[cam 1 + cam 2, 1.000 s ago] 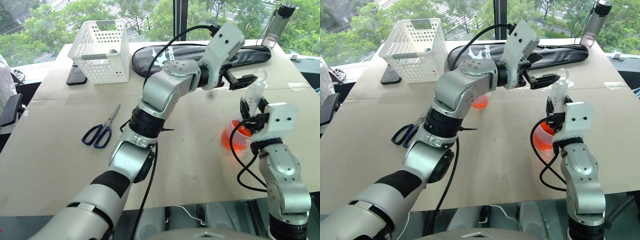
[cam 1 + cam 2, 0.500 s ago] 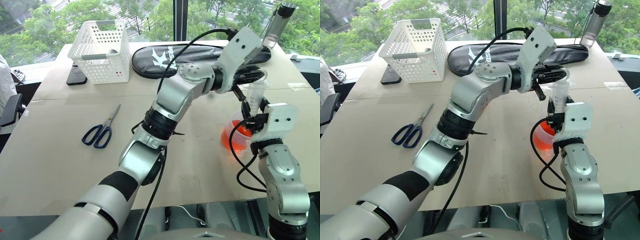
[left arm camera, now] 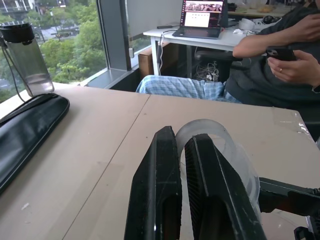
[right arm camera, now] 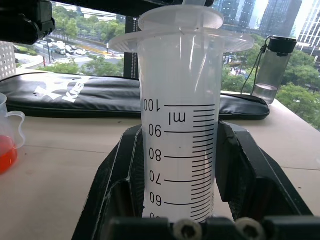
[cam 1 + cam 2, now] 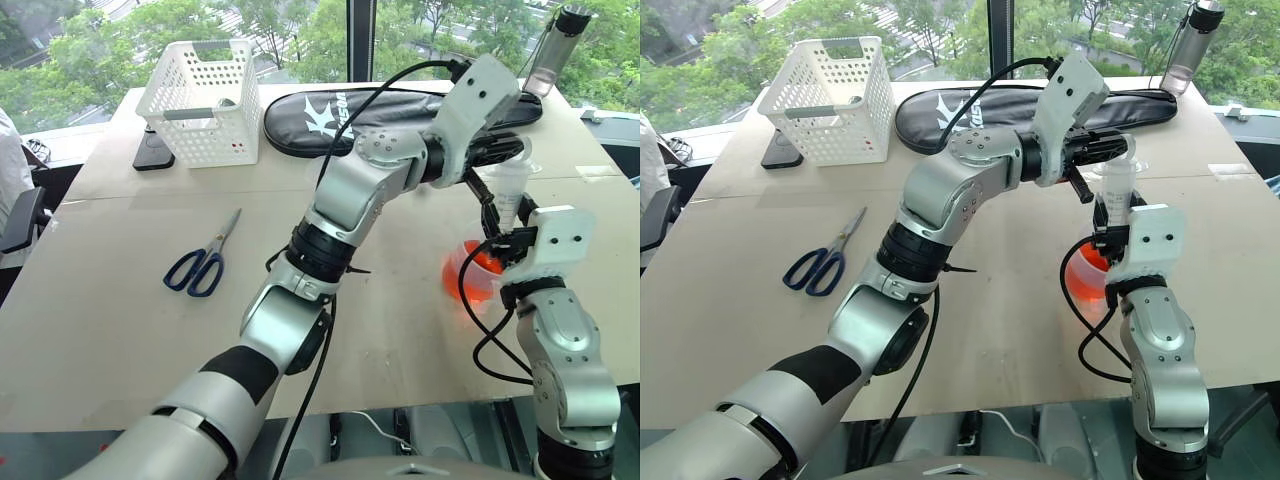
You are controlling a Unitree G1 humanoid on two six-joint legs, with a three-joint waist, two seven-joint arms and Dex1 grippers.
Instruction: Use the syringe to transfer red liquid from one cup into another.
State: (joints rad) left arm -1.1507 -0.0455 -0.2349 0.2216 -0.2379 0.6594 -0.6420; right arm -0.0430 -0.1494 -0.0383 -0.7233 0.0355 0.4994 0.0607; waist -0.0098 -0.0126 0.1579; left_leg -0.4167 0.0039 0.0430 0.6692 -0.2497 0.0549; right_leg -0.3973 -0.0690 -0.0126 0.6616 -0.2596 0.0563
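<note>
My right gripper [image 5: 510, 235] is shut on the barrel of the syringe [image 4: 180, 130] and holds it upright near the table's right edge. Its black marks face the right wrist view. Directly below it stands a clear cup [image 5: 455, 285] of red liquid [image 5: 466, 270]; the syringe's tip is hidden behind the gripper. My left arm reaches across the table, and its gripper [image 3: 179, 137] is shut on the clear ring at the top of the plunger [image 5: 520, 152]. The handled beaker [image 4: 7, 135], also with red liquid in it, stands further left.
A white basket [image 5: 200, 100], a dark flat object [image 5: 152, 152] and a black bag [image 5: 330, 115] lie at the back. A water bottle [image 5: 555, 45] stands at the back right. Blue-handled scissors [image 5: 200, 262] lie to the left. A seated person [image 3: 280, 60] is beyond the table.
My left gripper was open and short of the syringe; it moved right to the plunger's top and shut on it. The right arm and syringe stayed still.
</note>
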